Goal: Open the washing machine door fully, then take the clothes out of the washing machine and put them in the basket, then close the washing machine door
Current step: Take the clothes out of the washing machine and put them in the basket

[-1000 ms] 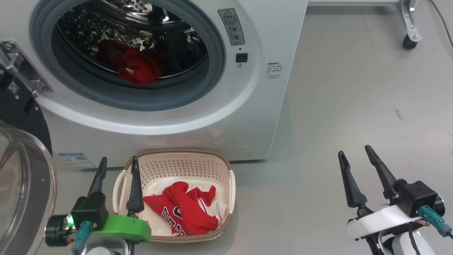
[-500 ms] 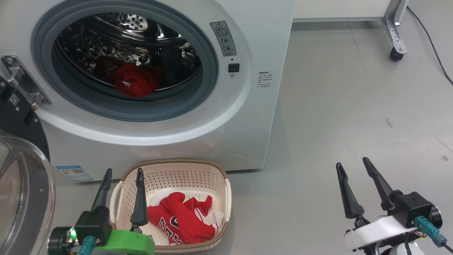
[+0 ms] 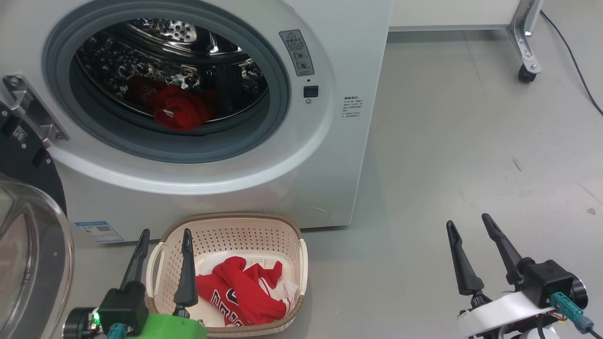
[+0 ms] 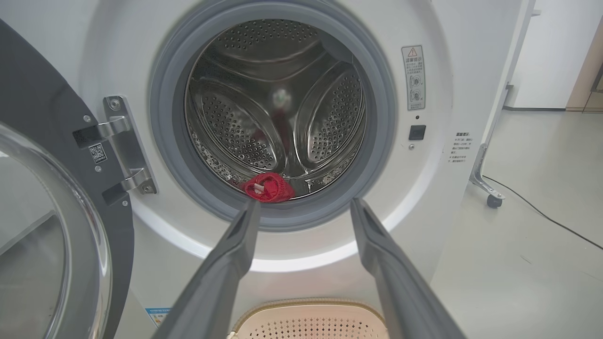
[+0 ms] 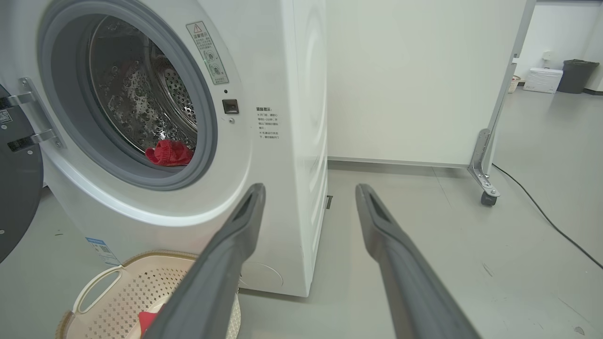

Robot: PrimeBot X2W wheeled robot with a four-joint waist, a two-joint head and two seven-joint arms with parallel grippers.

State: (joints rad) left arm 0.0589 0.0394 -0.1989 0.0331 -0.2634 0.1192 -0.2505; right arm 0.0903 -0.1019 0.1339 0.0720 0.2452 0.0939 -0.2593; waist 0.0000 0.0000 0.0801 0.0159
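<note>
**A:** One red garment (image 3: 181, 110) lies low at the front of the drum, upper left of the head view. A second garment (image 3: 245, 292) is already in the basket (image 3: 235, 219) at the bottom, just before the washing machine (image 3: 348, 56).

**B:** What has changed in the last second?

**A:** Nothing among the things. The whole head picture has slid downward, so the camera moved and the laundry did not. Both hands are as they were, fingers spread and empty.

**B:** And the task?

**A:** About halfway, I'd judge. The washing machine door (image 3: 33, 254) stands swung wide at the left edge. One piece is out, one remains to fetch, then the door must be shut.

**B:** Where are the hands relative to that piece?

**A:** The left hand (image 3: 166, 233) shows over the basket's left rim, well below the drum mouth. The right hand (image 3: 467, 220) is well apart at lower right, over bare floor. There may be more cloth deeper in, but the reflections make that hard to tell.
</note>
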